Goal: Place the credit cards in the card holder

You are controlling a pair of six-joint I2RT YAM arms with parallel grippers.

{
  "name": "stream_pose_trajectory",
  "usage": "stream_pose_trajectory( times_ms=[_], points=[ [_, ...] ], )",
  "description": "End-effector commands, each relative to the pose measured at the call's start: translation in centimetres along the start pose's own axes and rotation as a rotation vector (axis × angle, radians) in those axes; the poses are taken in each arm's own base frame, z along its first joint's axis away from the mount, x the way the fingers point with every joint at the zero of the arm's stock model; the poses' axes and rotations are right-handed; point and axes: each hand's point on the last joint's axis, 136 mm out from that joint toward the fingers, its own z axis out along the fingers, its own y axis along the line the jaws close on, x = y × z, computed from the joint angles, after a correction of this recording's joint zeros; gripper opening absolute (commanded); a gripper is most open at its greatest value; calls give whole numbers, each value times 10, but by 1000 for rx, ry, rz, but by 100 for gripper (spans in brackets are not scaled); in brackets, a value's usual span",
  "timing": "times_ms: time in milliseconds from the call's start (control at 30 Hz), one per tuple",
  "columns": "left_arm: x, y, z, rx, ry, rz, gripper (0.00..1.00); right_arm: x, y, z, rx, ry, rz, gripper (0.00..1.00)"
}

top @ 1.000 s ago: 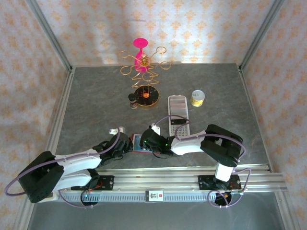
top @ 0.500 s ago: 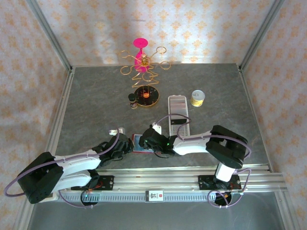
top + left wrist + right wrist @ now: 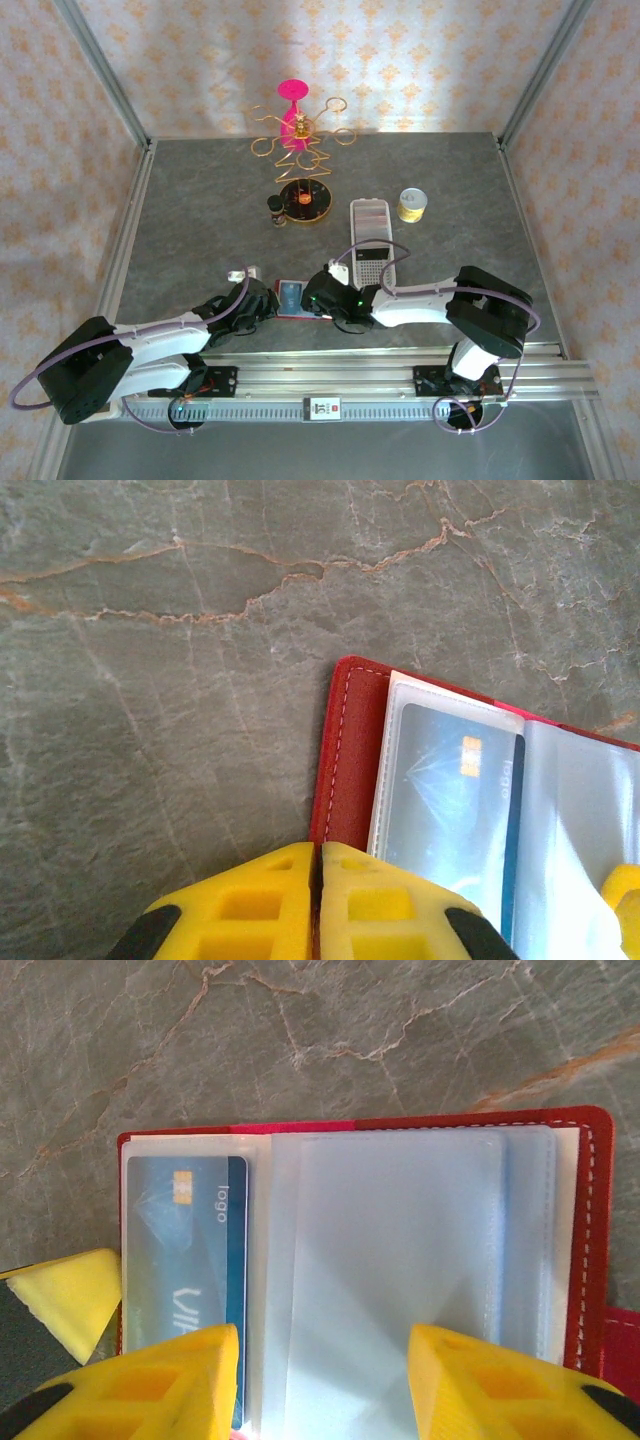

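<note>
two grippers by the open card holder (image 3: 590, 1220). left gripper (image 3: 318, 900): pressed shut on the holder's red edge. right gripper (image 3: 325, 1380): parted, gripping nothing, hovering over the clear pockets. blue credit card (image 3: 185, 1250): sits pocketed just beyond one right fingertip.

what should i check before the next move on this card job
1. card holder lying open on the table: ok
2. blue card seated in its clear pocket: ok
3. right tool open, gripping nothing: ok
4. left tool shut at the holder's red edge: ok
5. left tool actually pinning the holder: cannot tell
6. second card's place: cannot tell
</note>
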Motion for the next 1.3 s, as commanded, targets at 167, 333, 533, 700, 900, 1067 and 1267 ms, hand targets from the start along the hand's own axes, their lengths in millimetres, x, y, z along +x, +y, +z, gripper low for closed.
stream_pose_trajectory(
  times_ms=[167, 333, 533, 700, 900, 1067, 1267],
  points=[
    [34, 26, 0, -85, 138, 28, 9, 10, -2, 10, 0, 29, 9, 46],
    [34, 21, 0, -60, 140, 19, 9, 6, 24, 12, -100, 21, 45, 45],
    [34, 24, 0, -61, 127, 5, 9, 2, 43, 15, -173, 16, 73, 44],
    [34, 24, 0, -42, 120, -12, 10, 1, 54, 16, -222, 17, 102, 42],
    [38, 21, 0, -2, 124, -42, 10, -3, 70, 14, -293, 7, 127, 40],
    [39, 24, 0, -9, 125, -45, 10, -3, 75, 19, -301, 14, 126, 40],
    [42, 31, -2, -16, 121, -59, 10, -10, 101, 15, -398, 1, 131, 39]
  ],
)
